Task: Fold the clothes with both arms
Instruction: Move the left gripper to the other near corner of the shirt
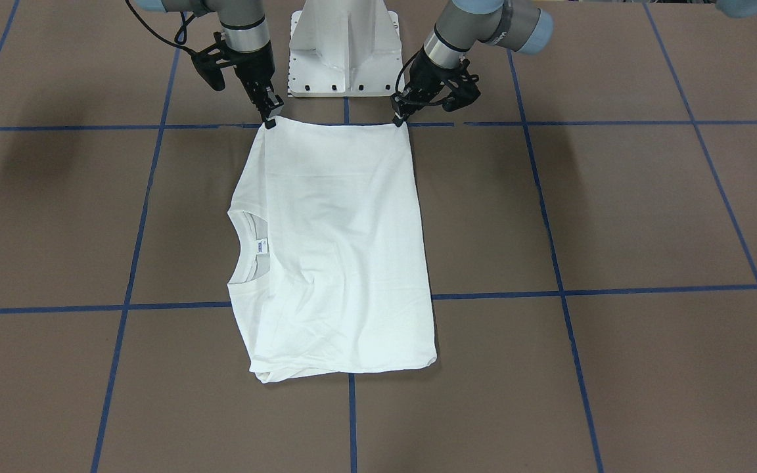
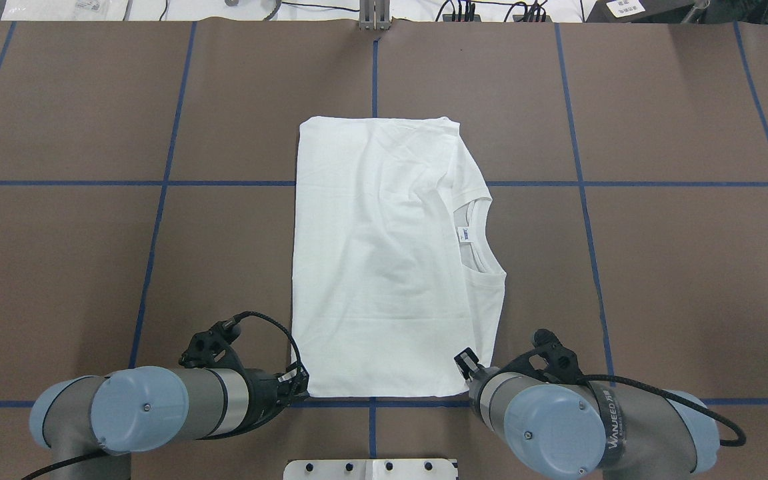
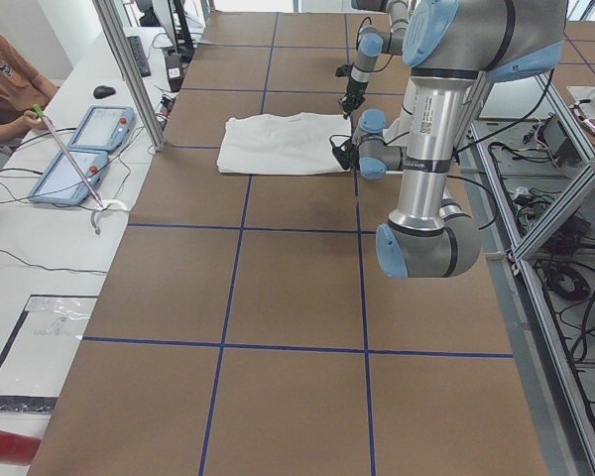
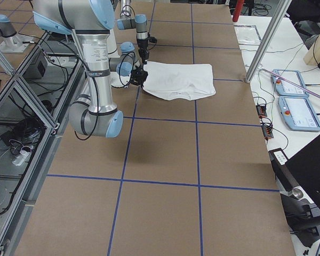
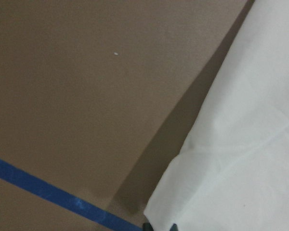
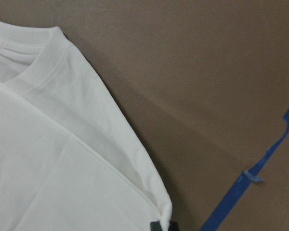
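Lying flat in the middle of the brown table [image 2: 91,267], the white T-shirt [image 2: 384,253] is folded into a tall rectangle whose long sides run away from the robot. Its ribbed collar [image 2: 484,230] opens toward the robot's right, with the small neck label [image 2: 465,233] showing inside it. The shirt's near edge sits just beside the blue tape line [image 1: 516,123] that crosses in front of the white pedestal base [image 1: 344,49]. The left gripper [image 1: 399,120] is down at the near left corner of the shirt, its fingers drawn together and pinching the cloth there. The right gripper [image 1: 269,121] is at the near right corner, likewise closed on the fabric. Both wrist views show a shirt corner reaching right to the dark fingertips at the bottom edge.
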